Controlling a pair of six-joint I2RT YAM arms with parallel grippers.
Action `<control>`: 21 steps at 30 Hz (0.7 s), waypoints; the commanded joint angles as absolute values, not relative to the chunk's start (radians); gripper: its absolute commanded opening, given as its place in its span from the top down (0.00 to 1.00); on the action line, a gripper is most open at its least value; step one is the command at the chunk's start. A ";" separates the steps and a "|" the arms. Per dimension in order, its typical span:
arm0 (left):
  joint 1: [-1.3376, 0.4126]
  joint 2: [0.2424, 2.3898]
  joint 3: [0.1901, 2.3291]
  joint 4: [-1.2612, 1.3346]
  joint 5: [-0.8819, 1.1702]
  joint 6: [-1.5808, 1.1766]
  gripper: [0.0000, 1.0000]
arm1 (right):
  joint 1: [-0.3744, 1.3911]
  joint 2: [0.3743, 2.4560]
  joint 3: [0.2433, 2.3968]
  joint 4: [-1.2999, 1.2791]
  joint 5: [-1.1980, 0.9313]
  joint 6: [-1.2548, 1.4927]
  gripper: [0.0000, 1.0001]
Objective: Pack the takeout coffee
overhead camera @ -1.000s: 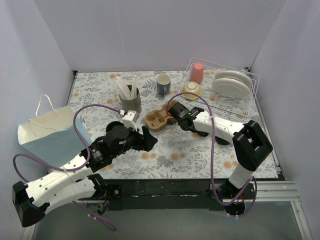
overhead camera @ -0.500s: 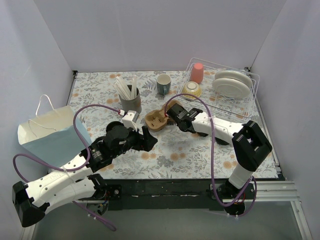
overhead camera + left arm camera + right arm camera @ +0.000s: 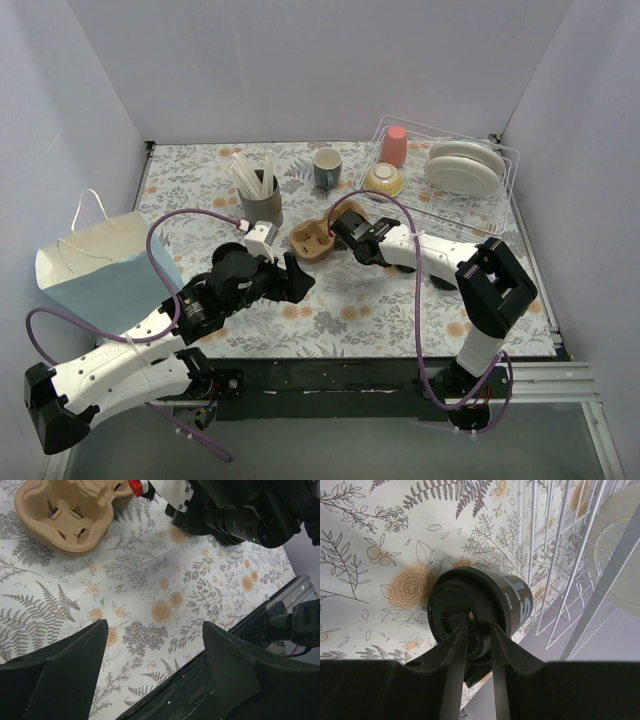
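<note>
Floral tablecloth point(image 3: 380, 300) underneath. Light blue paper bag point(image 3: 100, 265) far left, wire dish rack point(image 3: 500, 205) far right. Cardboard cup carrier point(image 3: 65, 515) mid-table. Left gripper point(image 3: 155, 627) hovering near it, jaws wide apart, empty. Right gripper point(image 3: 477, 630) closing at lid of black coffee cup point(image 3: 485, 600) beside carrier (white "LS" on side, rest hidden).

We read only white lettering on the side of the black cup point(image 3: 485, 600): a large "S", its neighbouring letters unclear.

The right gripper point(image 3: 473, 626) is closing at the round lid of a small black disposable cup point(image 3: 470, 597) above a floral cloth point(image 3: 370, 540), near a white wire rack point(image 3: 532, 540).
</note>
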State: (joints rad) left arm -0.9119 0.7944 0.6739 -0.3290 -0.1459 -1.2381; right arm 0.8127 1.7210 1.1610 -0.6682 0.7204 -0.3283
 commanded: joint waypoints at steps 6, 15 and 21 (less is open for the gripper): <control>-0.910 0.775 0.664 -0.321 -0.153 -1.235 0.24 | 0.816 1.755 1.157 -0.629 0.798 -0.354 0.73; -0.911 0.773 0.666 -0.321 -0.155 -1.236 0.24 | 0.818 1.747 1.149 -0.607 0.824 -0.360 0.94; -0.910 0.773 0.666 -0.321 -0.155 -1.235 0.24 | 0.819 1.695 1.172 -0.606 0.825 -0.327 0.99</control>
